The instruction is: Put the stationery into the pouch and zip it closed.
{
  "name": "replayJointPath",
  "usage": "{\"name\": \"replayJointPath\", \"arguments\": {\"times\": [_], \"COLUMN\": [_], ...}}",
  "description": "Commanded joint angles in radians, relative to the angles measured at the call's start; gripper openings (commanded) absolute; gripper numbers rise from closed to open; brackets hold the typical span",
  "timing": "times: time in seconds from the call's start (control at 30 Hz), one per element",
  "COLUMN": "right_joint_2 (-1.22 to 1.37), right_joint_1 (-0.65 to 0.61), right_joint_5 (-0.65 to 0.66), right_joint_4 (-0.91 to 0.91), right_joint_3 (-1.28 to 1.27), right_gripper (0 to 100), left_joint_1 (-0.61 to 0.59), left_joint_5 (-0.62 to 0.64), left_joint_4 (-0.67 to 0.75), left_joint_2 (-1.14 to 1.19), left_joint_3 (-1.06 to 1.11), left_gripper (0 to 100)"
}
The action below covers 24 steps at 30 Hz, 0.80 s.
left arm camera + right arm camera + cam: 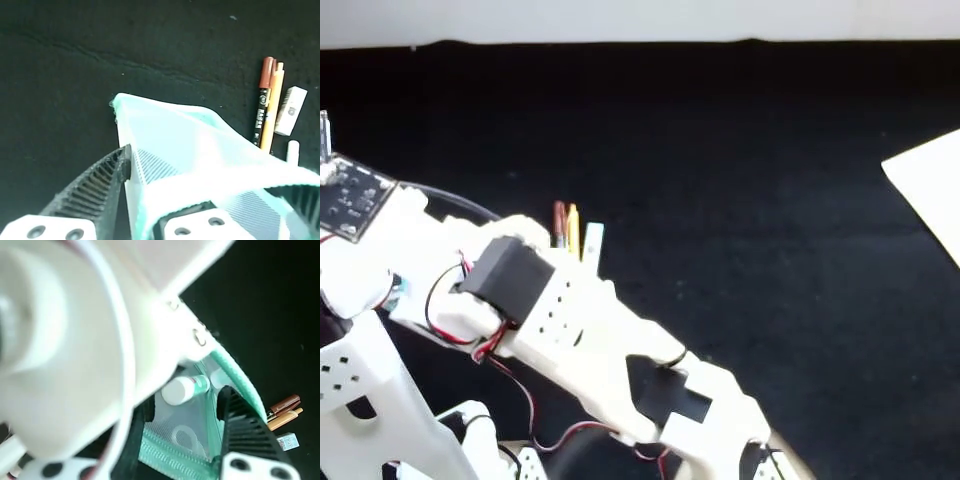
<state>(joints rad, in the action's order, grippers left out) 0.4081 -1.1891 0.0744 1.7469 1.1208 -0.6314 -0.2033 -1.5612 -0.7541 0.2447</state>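
Observation:
The mint-green mesh pouch point(190, 145) is stretched between the fingers of my left gripper point(215, 182), which is shut on it; one ridged black finger point(100, 185) presses its side. My right gripper point(182, 412) stands open astride the pouch's zip edge point(170, 452), and a white-capped tube point(182, 389) lies inside the mesh. On the black cloth beside the pouch lie a brown marker point(264, 97), a yellow pen point(273, 112) and a white eraser point(291, 103). From above, these point(573, 228) peek out behind the two crossed white arms point(580, 320), which hide the pouch.
A white sheet point(930, 190) lies at the table's right edge. The black cloth point(740, 160) stretches bare across the middle and back. A circuit board point(350, 195) on one arm sits at the far left.

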Motion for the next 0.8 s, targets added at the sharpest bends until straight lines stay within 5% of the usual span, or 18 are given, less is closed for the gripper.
{"name": "replayJointPath", "arguments": {"times": [0.0, 0.33, 0.53, 0.63, 0.77], "right_joint_2": [-0.012, -0.016, -0.059, -0.059, -0.036], "right_joint_1": [0.035, 0.150, 0.166, 0.251, 0.516], "right_joint_5": [0.003, -0.003, -0.005, -0.049, -0.212], "right_joint_4": [0.010, -0.019, 0.018, 0.018, 0.019], "right_joint_3": [0.071, 0.645, 0.622, 0.636, 0.595], "right_gripper": [26.8, 26.7, 26.7, 26.7, 26.7], "left_joint_1": [0.010, 0.010, 0.005, 0.005, 0.004], "left_joint_5": [-0.006, -0.006, -0.008, -0.008, -0.006], "left_joint_4": [0.006, 0.014, 0.023, 0.028, 0.028], "left_joint_2": [0.001, 0.004, 0.001, 0.001, 0.001], "left_joint_3": [-0.001, 0.024, 0.081, 0.079, 0.076], "left_gripper": [1, 1, 1, 1, 1]}}
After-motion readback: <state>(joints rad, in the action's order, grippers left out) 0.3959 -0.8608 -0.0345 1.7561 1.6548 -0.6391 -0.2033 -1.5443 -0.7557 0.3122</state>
